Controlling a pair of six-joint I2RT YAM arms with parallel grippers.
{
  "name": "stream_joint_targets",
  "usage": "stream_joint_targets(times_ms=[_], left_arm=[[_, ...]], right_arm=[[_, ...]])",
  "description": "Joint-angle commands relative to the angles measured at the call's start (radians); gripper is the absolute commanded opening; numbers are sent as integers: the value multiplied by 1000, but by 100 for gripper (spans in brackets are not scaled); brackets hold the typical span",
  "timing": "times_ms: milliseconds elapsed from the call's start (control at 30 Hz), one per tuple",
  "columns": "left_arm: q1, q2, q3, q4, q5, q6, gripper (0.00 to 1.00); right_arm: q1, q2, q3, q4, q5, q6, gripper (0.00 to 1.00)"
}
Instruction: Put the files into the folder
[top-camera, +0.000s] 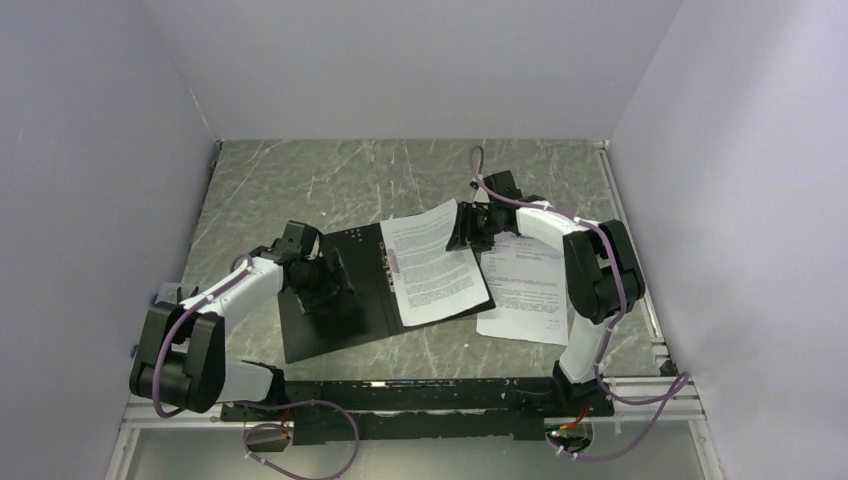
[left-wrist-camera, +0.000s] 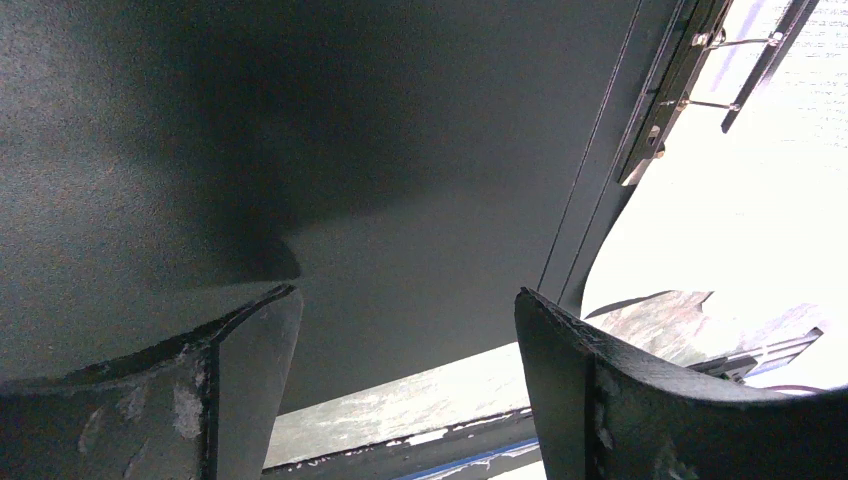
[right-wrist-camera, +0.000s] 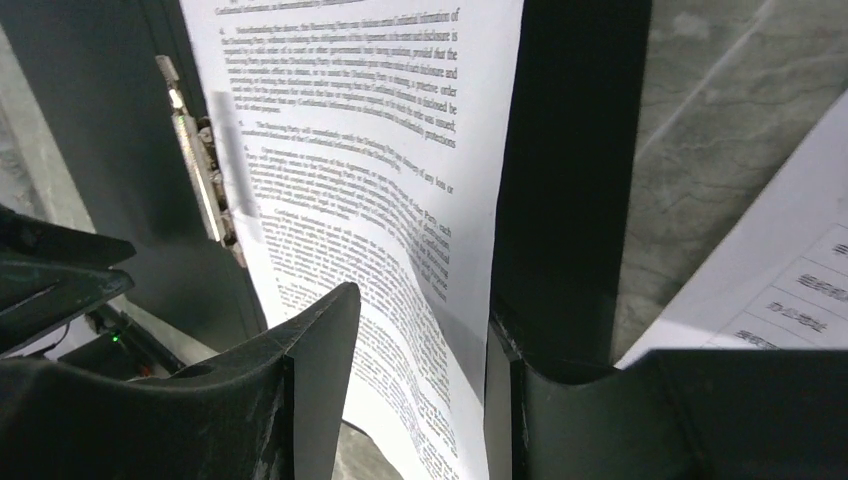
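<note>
The folder (top-camera: 325, 325) lies open on the table with its black inside up and a metal clip (top-camera: 392, 262) along the spine. One sheet of the files (top-camera: 435, 265) lies on its right half. Other sheets (top-camera: 525, 290) lie on the table to the right. My left gripper (top-camera: 325, 285) is open, tips down on the folder's left half (left-wrist-camera: 350, 150). My right gripper (top-camera: 465, 228) is at the far right edge of the sheet (right-wrist-camera: 350, 120). Its fingers (right-wrist-camera: 320, 330) stand apart with the curled sheet edge between them.
The table is grey marble-patterned (top-camera: 300, 180), walled in by white panels on three sides. A black rail (top-camera: 420, 395) with the arm bases runs along the near edge. The folder's black right half (right-wrist-camera: 570, 150) shows beside the sheet.
</note>
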Motion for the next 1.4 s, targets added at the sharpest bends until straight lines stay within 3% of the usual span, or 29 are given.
stream_joint_targets(times_ms=[0, 267, 467, 867, 1067, 1367], left_arm=[[5, 3, 0, 25, 20, 20, 84], [5, -4, 0, 24, 23, 18, 84], [5, -16, 1, 20, 24, 25, 84], [-40, -57, 102, -7, 43, 23, 85], [-184, 16, 259, -3, 3, 1, 87], [-385, 367, 679, 38, 103, 25, 93]], right_arm=[[2, 0, 46, -30, 76, -26, 50], [3, -21, 80, -92, 252, -39, 54], [0, -88, 97, -150, 429, -44, 63], [-63, -395, -80, -207, 623, 2, 84], [-169, -539, -201, -238, 672, 36, 89], [-345, -695, -355, -194, 571, 89, 97]])
